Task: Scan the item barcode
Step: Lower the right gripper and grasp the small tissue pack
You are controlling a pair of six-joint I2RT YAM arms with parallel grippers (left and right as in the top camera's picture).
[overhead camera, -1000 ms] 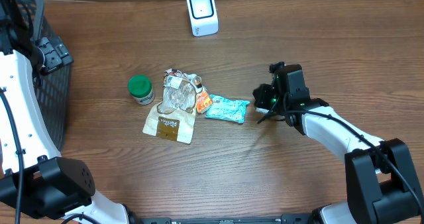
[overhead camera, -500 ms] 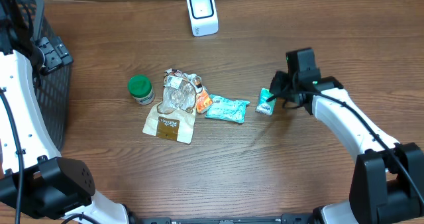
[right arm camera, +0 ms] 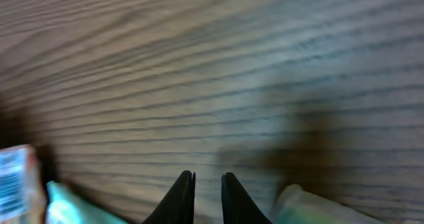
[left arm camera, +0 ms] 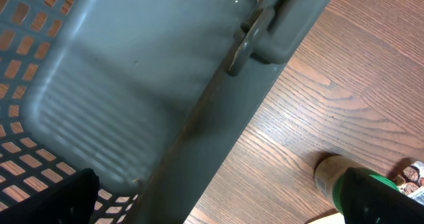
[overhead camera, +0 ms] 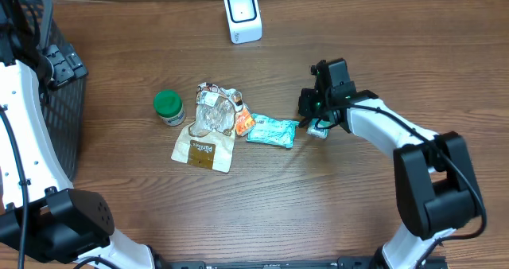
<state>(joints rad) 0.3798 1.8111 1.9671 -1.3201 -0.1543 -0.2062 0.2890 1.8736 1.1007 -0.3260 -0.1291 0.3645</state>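
A white barcode scanner (overhead camera: 242,14) stands at the table's back edge. A small teal packet (overhead camera: 319,129) lies flat on the wood, right of the pile. My right gripper (overhead camera: 310,114) hovers just above and left of it. In the right wrist view the right gripper (right arm camera: 207,187) is nearly shut, only bare wood showing in the narrow slit. A blurred pale-green packet edge (right arm camera: 311,205) sits to the right of the fingers. My left gripper (left arm camera: 218,214) stands wide open over the basket rim (left arm camera: 218,118), holding nothing.
A green-lidded jar stands left of the pile at the middle, which holds a brown pouch (overhead camera: 203,150), a clear bag (overhead camera: 212,112), an orange packet (overhead camera: 244,124) and a long teal packet (overhead camera: 272,131). A dark mesh basket (overhead camera: 56,102) fills the left edge.
My right gripper swung right, away from the small teal packet, then came back left over it. The packet now lies on the table. The left arm has not moved.
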